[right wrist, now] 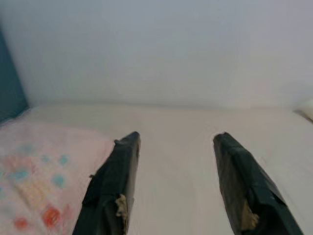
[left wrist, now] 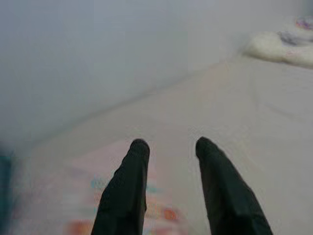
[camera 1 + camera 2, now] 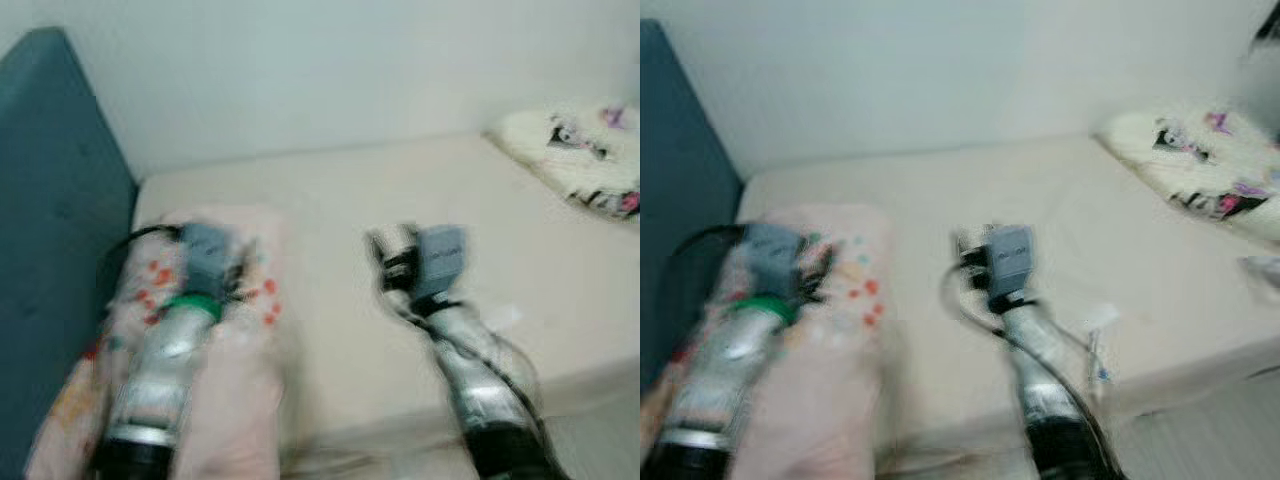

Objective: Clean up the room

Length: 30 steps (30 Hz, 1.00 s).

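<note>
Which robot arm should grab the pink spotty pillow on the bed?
Probably the left. Its open end effector hangs right over the pink spotty pillow near the teal headboard. The right end effector, open too, is over bare bed, beside the pillow.

No readable text, labels, brands or numbers, frames blurred

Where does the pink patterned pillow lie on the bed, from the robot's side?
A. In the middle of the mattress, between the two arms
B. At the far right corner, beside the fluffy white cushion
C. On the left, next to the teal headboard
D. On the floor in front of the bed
C: the pink patterned pillow lies at the bed's left end beside the teal headboard, under the left arm; the fluffy white cushion is far right.
</note>
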Motion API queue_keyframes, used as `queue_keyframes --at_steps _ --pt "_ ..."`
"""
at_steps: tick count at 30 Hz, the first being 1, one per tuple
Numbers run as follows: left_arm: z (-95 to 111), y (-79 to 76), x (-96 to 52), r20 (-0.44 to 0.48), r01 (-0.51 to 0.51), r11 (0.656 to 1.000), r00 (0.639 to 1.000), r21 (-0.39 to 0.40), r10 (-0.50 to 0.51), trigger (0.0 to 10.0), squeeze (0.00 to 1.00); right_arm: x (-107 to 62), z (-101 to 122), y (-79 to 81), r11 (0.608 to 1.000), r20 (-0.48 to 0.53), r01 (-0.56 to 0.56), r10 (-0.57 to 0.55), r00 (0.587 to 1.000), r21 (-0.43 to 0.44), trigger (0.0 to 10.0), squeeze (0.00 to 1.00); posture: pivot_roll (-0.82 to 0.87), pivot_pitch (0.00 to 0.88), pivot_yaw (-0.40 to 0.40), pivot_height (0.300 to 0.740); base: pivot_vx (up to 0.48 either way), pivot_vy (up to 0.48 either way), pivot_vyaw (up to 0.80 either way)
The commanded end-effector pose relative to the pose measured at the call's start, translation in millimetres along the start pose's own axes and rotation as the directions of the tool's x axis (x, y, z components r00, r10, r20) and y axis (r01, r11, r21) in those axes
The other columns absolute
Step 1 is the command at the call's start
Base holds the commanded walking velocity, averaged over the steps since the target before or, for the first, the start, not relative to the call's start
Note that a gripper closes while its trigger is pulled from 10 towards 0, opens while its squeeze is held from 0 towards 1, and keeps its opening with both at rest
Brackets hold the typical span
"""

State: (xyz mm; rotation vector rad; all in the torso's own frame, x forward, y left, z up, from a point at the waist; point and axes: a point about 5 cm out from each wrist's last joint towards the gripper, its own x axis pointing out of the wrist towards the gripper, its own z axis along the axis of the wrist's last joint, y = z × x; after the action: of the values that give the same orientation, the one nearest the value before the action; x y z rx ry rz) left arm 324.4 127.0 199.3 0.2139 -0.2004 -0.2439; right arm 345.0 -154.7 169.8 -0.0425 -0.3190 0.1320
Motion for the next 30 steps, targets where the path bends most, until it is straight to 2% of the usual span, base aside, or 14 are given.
queue_keyframes --at_steps 1,11,17,30 --pt "-13.9 14.4 -8.5 -0.054 -0.053 0.999 0.997 0.002 0.053 10.0 0.0 4.3 7.6 20.5 0.998 0.045 -0.061 0.059 0.997 0.033 10.0 0.0 -0.1 0.054 0.078 0.74 0.0 0.0 0.0" --pt "-13.8 13.9 -7.0 -0.051 -0.052 0.999 0.997 0.006 0.052 10.0 0.0 4.1 5.5 21.1 0.997 0.032 -0.07 0.069 0.997 0.023 10.0 0.0 -0.1 0.053 0.081 0.74 0.0 0.0 0.0" --pt "-18.3 10.1 -12.4 -0.062 0.005 0.999 0.998 0.054 -0.002 10.0 0.0 1.8 3.2 24.7 0.996 0.025 -0.079 0.078 0.997 0.036 10.0 0.0 -0.1 0.058 0.089 0.74 0.0 0.0 0.0" --pt "-16.7 9.8 -10.3 -0.057 0.006 0.999 0.998 0.052 -0.003 10.0 0.0 1.5 3.0 26.4 0.996 0.029 -0.077 0.076 0.997 0.054 10.0 0.0 -0.1 0.058 0.095 0.74 0.0 0.0 0.0"
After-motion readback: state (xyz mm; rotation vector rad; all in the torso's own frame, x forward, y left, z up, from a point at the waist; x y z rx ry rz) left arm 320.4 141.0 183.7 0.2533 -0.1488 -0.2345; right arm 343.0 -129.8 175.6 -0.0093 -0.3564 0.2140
